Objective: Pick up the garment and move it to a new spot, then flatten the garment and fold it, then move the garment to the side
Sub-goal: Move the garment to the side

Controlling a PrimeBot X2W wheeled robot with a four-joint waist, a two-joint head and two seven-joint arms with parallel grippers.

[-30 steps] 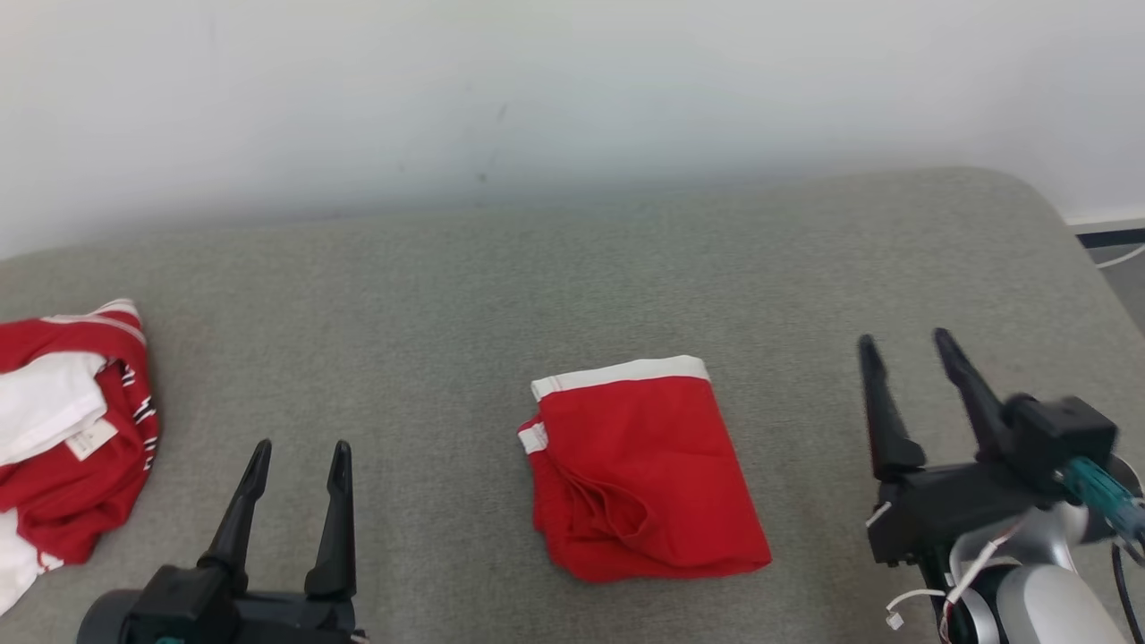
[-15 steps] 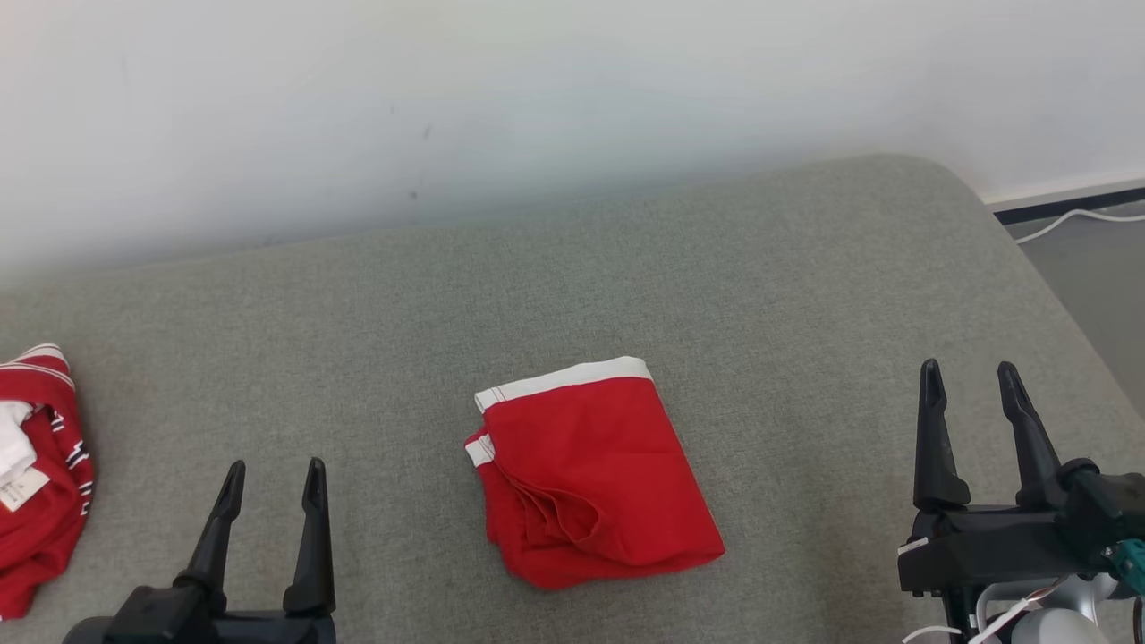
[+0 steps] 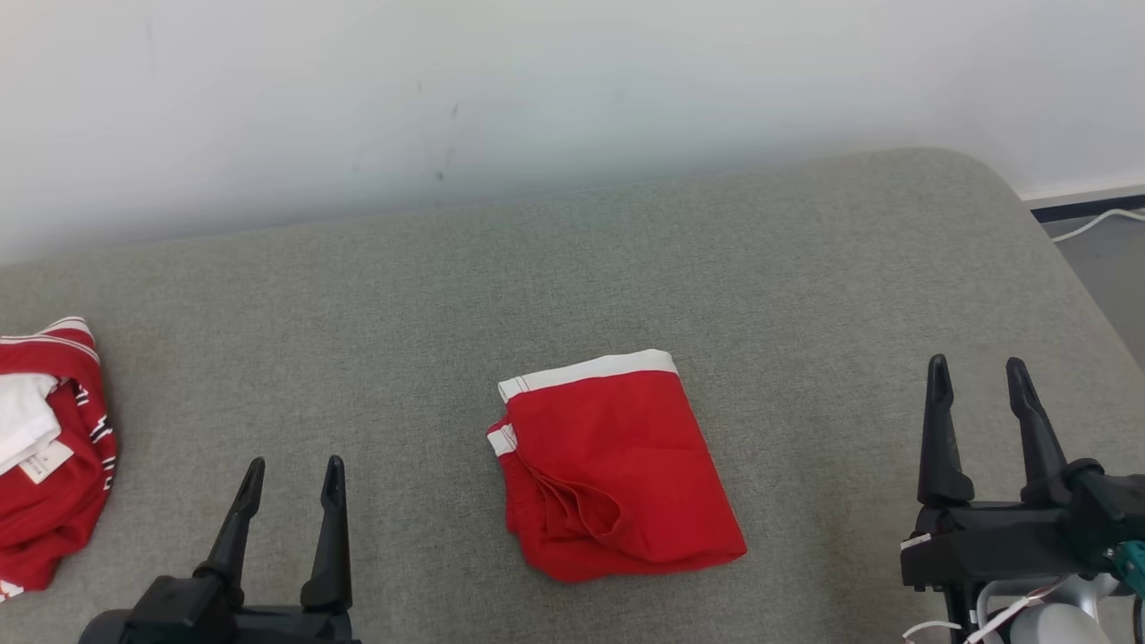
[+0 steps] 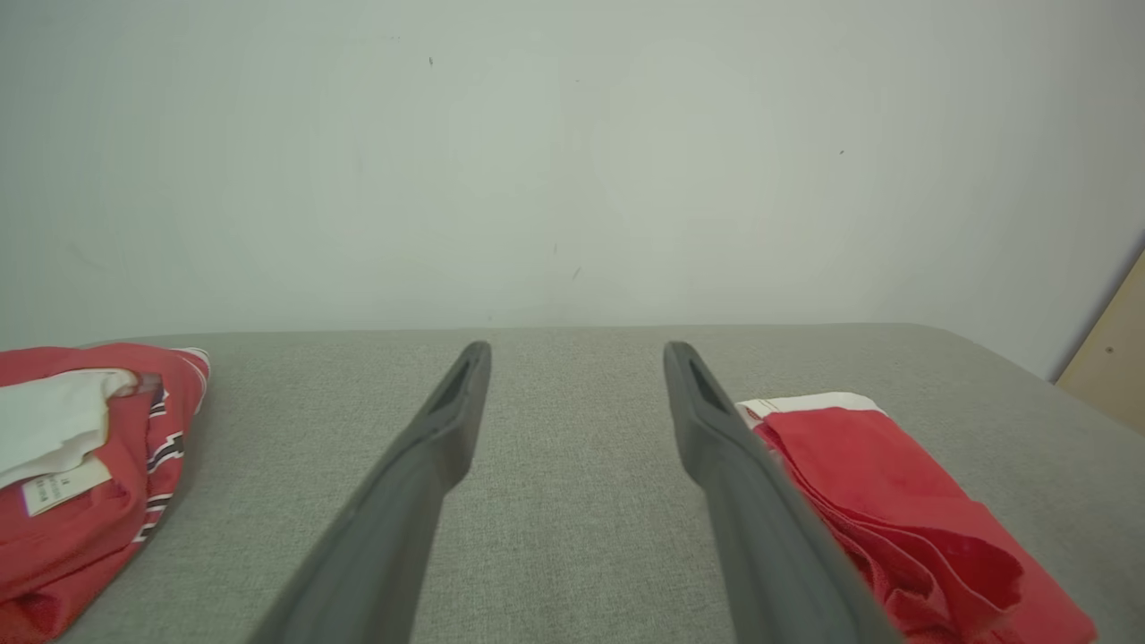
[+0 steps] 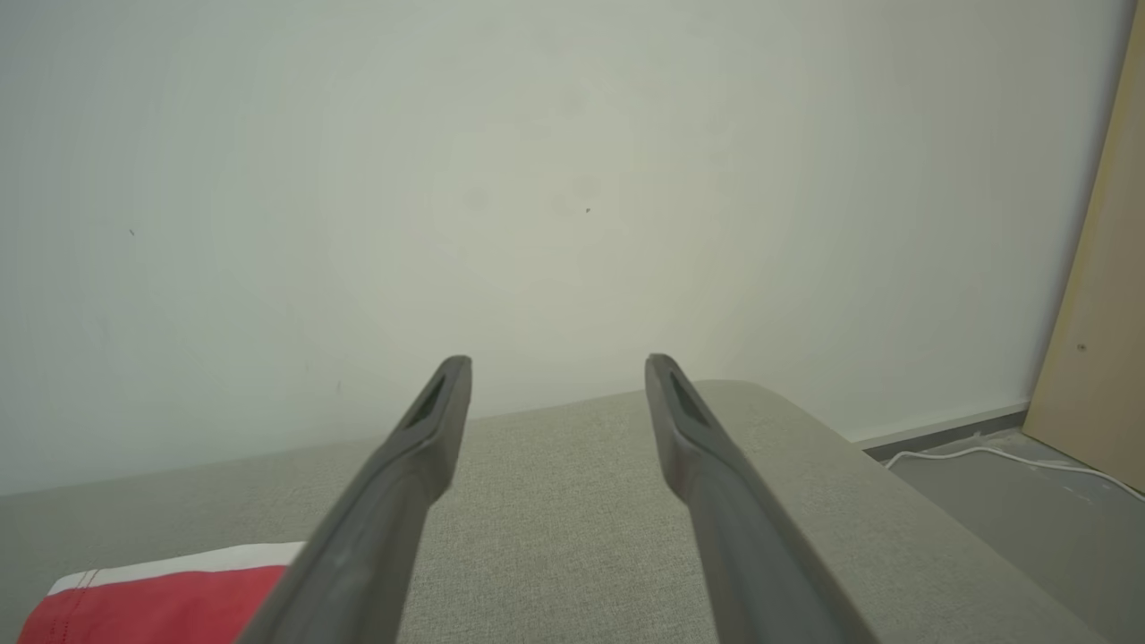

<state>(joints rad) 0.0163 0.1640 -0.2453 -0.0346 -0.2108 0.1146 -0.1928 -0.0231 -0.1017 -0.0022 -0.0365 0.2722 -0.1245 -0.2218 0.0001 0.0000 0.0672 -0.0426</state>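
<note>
Garment [image 3: 617,465] folded, centre; left gripper [image 3: 295,463] at 7 o'clock, right gripper [image 3: 975,362] at 4 o'clock, jaws apart, empty; move aside likely remains.

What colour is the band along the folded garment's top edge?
White band on red garment; clearest in head view.

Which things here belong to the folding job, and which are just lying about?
Job: folded red shorts, centre of the grey padded surface; left gripper and right gripper, both open, empty.
Lying about: red-and-white garment pile at far left; white cable on the floor; wooden panel.
</note>
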